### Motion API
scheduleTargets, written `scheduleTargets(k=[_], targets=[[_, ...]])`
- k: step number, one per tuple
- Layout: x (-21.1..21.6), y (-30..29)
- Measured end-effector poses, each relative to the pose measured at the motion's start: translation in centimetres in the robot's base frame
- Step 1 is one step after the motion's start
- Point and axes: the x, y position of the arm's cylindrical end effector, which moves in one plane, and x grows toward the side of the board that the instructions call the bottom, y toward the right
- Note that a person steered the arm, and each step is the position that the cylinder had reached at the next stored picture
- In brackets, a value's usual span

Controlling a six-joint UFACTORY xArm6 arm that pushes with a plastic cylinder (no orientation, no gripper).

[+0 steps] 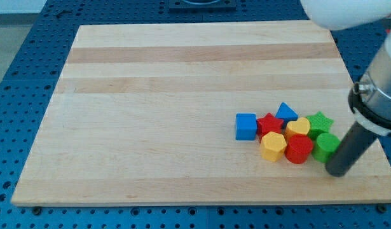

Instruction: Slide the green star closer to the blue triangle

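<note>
The green star (320,121) lies at the right end of a tight cluster of blocks on the wooden board (150,95). The blue triangle (286,112) sits just to its left at the cluster's top, with the yellow heart (299,126) between and below them. My tip (338,171) is at the lower right of the cluster, touching or just beside the green round block (325,145), below the green star.
The cluster also holds a blue cube (246,126), a red star (269,123), a yellow hexagon (273,146) and a red round block (299,149). The board's right edge is close to the tip. The arm's body (379,83) rises at the view's right.
</note>
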Motion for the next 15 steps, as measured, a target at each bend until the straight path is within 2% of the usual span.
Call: scheduleTargets(k=[1, 3, 5, 6, 7, 8, 11, 15], targets=[[-1.4, -1.4], [-1.4, -2.2], [-1.3, 6.7], [-4.1, 6.7], [-6.2, 3.7], [-6.2, 2.6], [-10.7, 1.6], [-10.9, -1.3]])
